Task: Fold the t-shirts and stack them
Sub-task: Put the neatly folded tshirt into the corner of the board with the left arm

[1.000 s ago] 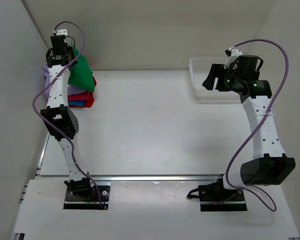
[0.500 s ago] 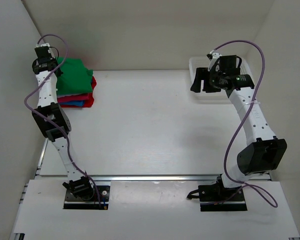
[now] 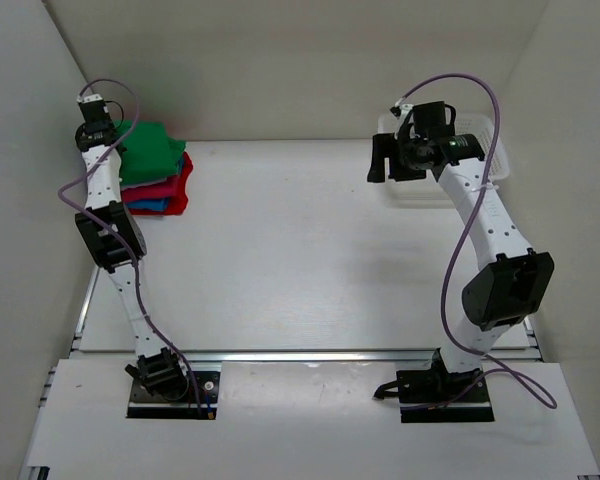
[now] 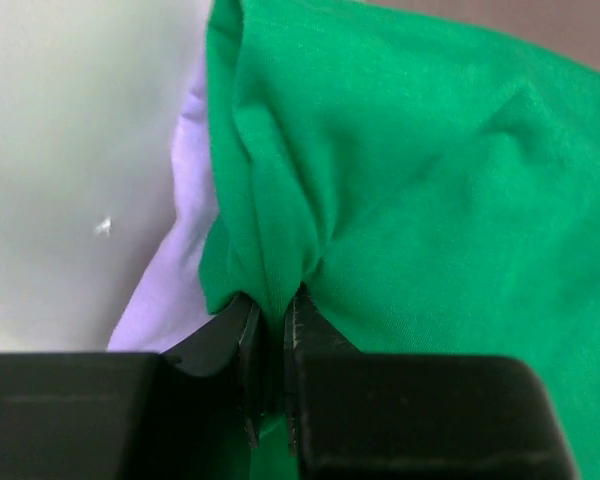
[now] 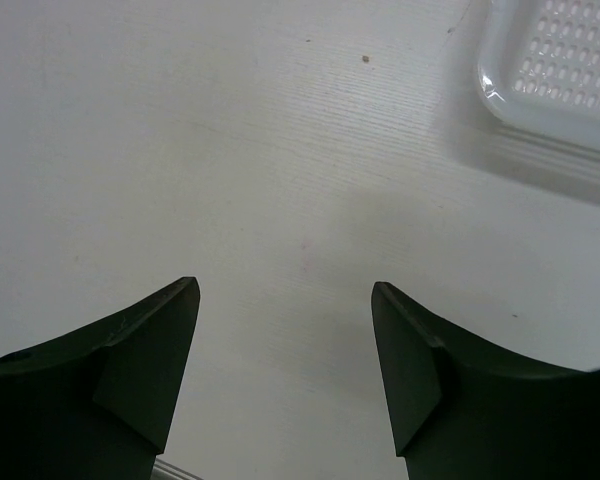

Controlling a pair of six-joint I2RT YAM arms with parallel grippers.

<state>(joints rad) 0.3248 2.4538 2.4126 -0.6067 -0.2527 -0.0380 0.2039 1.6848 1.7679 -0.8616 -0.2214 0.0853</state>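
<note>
Flatter than before, the green t-shirt [image 3: 152, 150] is lying on the folded pile [image 3: 170, 196] at the far-left corner, its pinched fold leading into the left gripper [image 4: 270, 312] squeezing it. The right gripper [image 5: 285, 305] is hanging wide apart.

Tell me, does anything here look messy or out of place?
Only slightly: the green t-shirt atop the stack is bunched into a ridge where the left gripper pinches it, and a lavender shirt pokes out beside it. Nothing looks spilled or damaged.
</note>
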